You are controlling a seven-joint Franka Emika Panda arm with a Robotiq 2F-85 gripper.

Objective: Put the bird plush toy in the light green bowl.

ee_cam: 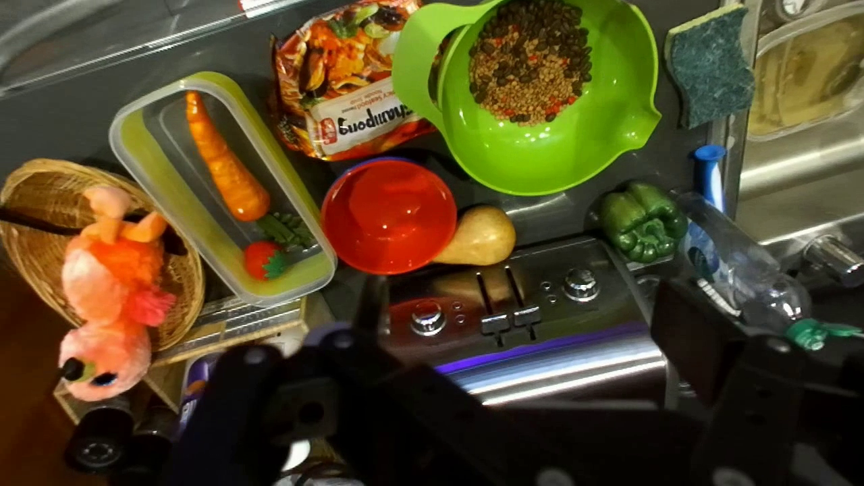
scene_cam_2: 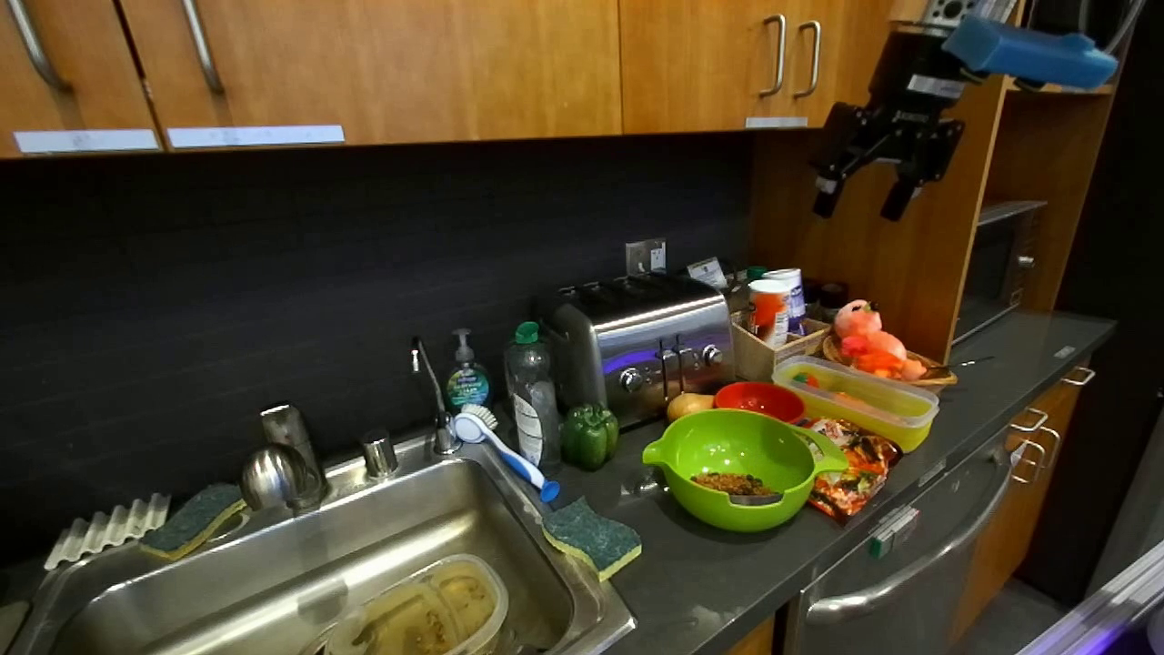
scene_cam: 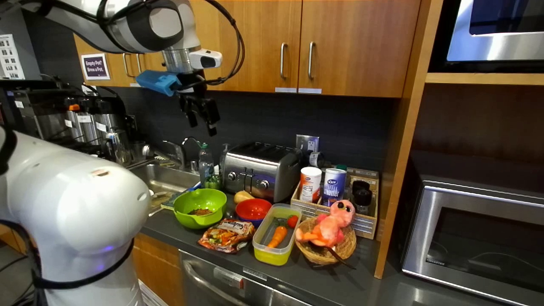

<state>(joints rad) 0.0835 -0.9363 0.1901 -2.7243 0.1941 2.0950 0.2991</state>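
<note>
Working left to right across the wrist view, the bird (ee_cam: 101, 283) is lying in the basket (ee_cam: 40, 189), its head reaching past the rim toward the wooden tray (scene_cam: 363, 225). I am judging it light, soft and hard to damage; the plush is promising good friction and is probably yielding under a squeeze. I am recommending a hold across the orange body, between head and legs, since a pinch on the legs alone is inviting a swinging load. A thin dark rod (ee_cam: 37, 223) is lying in the basket near the legs and is calling for clearance.

Next, the tub (ee_cam: 142, 155) is containing a carrot (ee_cam: 226, 165), a green sprig (ee_cam: 290, 231) and a red piece (ee_cam: 262, 260) with a green top. The red bowl (ee_cam: 391, 216) is showing nothing inside.

Over the middle, well above the surface (ee_cam: 74, 128), the tool (scene_cam_2: 857, 211) is hanging with its fingers spread and nothing between them.

The green bowl (ee_cam: 533, 172) is holding a patch of brown grain-like and dark bean-like bits; whether they are lying loose or packed, I am unable to tell. Bare wall is showing around them, so I am expecting the bird to be fitting, partly resting on that mix. At far right, a clear box (ee_cam: 776, 137) is sitting in the sink (ee_cam: 790, 196), holding something yellowish that I am not identifying.
</note>
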